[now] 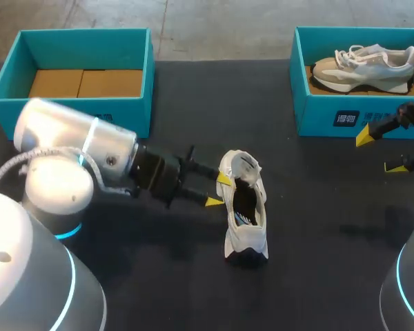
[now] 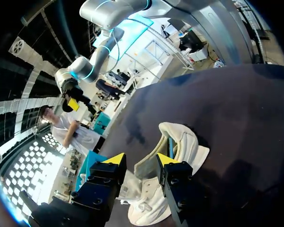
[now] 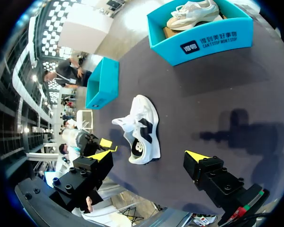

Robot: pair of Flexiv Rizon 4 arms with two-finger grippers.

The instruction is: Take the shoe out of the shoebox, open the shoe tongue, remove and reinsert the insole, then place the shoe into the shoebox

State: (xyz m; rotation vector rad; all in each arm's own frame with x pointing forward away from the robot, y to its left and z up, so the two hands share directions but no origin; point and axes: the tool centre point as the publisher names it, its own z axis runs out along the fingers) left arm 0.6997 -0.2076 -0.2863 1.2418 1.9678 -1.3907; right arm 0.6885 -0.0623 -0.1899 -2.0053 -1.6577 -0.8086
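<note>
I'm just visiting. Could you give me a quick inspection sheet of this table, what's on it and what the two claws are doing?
Surface: black table, no spills seen.
Job's things: white shoe upright mid-table; empty teal box; second teal box holding a beige shoe.
Clutter: nothing seen.
Grippers: left gripper open at the white shoe's collar; right gripper open, empty, before the second teal box.
Cables: grey cable looped beside the left arm.
Surroundings: nothing seen reaching over the table.

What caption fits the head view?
Left fingers at a white shoe on the table; right fingers open near a boxed shoe.
</note>
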